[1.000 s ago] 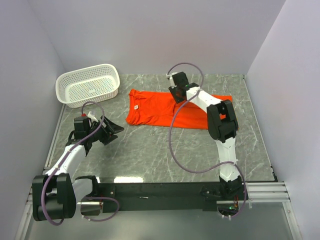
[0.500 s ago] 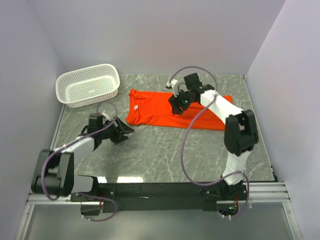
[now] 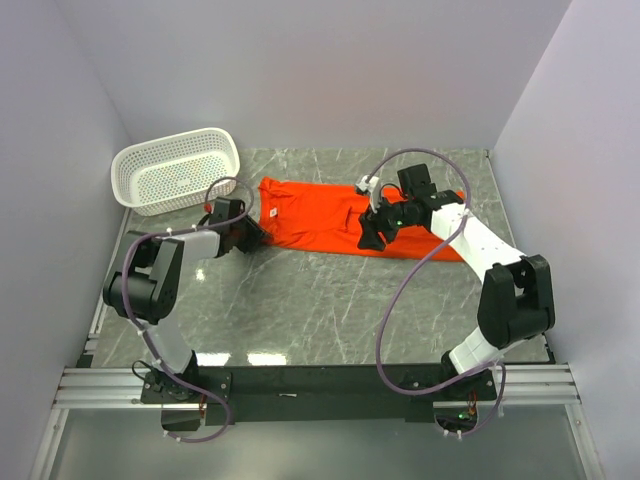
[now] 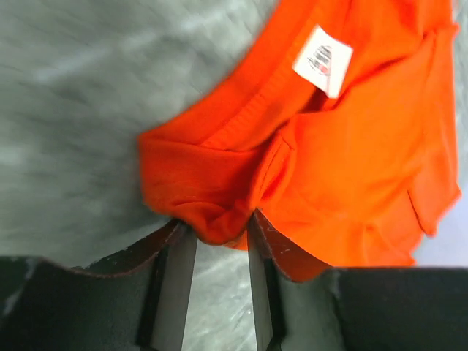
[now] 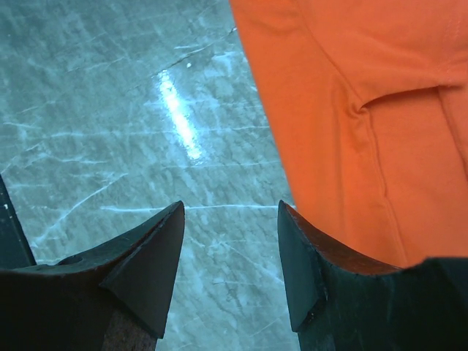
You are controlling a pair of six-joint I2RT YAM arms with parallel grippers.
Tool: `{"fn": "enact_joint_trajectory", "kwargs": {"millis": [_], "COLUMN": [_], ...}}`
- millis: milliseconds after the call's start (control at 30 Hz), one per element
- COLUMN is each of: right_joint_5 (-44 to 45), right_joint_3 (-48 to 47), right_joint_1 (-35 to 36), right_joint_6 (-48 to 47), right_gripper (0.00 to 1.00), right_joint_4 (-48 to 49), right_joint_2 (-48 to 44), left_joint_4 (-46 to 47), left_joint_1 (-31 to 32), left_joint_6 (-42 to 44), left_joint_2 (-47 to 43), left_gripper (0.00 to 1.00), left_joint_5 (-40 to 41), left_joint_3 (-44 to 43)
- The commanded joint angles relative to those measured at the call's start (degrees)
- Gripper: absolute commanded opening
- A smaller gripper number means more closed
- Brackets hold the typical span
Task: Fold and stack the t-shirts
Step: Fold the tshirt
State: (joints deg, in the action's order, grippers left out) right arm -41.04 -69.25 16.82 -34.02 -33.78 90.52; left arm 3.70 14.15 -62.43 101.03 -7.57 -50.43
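One orange-red t-shirt (image 3: 320, 215) lay spread out on the far half of the grey marbled worktop (image 3: 300, 300) in the top view, its neck end to the left. A white basket (image 3: 175, 170) stood in the far left corner, near the shirt but apart from it. The left pincer (image 3: 250, 232) sat at the shirt's near left corner. The right pincer (image 3: 372, 238) was at the shirt's near edge, right of its middle, pointing down at the worktop.

Seen from the left wrist, the left pincer (image 4: 217, 238) was clamped on a bunched fold at the t-shirt's (image 4: 351, 161) edge: the crumpled cloth filled the narrow gap between the two dark fingers (image 4: 175, 270) and touched both. A small white label (image 4: 322, 60) showed at the neckline further up. The grey worktop (image 4: 80, 131) to the left looked blurred.

Seen from the right wrist, the right pincer (image 5: 230, 241) was spread apart, with bare worktop (image 5: 110, 110) between its fingers (image 5: 146, 270). The t-shirt (image 5: 365, 95) filled the upper right, lying flat with a seam and a small crease in it. Its edge ran down to the right-hand finger, which overlapped the cloth there; no cloth lay between the tips.
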Motion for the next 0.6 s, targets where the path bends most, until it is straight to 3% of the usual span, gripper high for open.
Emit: {"fn": "enact_joint_trajectory", "kwargs": {"millis": [0, 167, 300, 567], "right_joint_5": [-2.73, -3.08, -1.42, 5.43], "right_joint_3": [0.87, 0.79, 0.08, 2.54], "right_joint_1": [-0.56, -1.35, -1.35, -1.35], "right_joint_6": [0.44, 0.62, -0.60, -14.83], "right_gripper": [0.61, 0.60, 0.60, 0.59], "right_joint_4": [1.44, 1.61, -0.14, -5.68], "right_joint_2": [-2.45, -1.93, -1.14, -2.89], "left_joint_4": [-6.77, -9.06, -9.59, -7.67], "left_joint_1": [-1.05, -3.25, -4.83, -6.50], "left_joint_6": [2.57, 6.62, 11.36, 15.94], "left_joint_2": [0.22, 0.65, 3.29, 1.98], "left_gripper": [0.39, 0.36, 0.37, 0.39], "left_joint_5": [7.40, 8.19, 3.45, 0.63], "left_joint_3": [-2.47, -5.36, -8.71, -9.95]}}
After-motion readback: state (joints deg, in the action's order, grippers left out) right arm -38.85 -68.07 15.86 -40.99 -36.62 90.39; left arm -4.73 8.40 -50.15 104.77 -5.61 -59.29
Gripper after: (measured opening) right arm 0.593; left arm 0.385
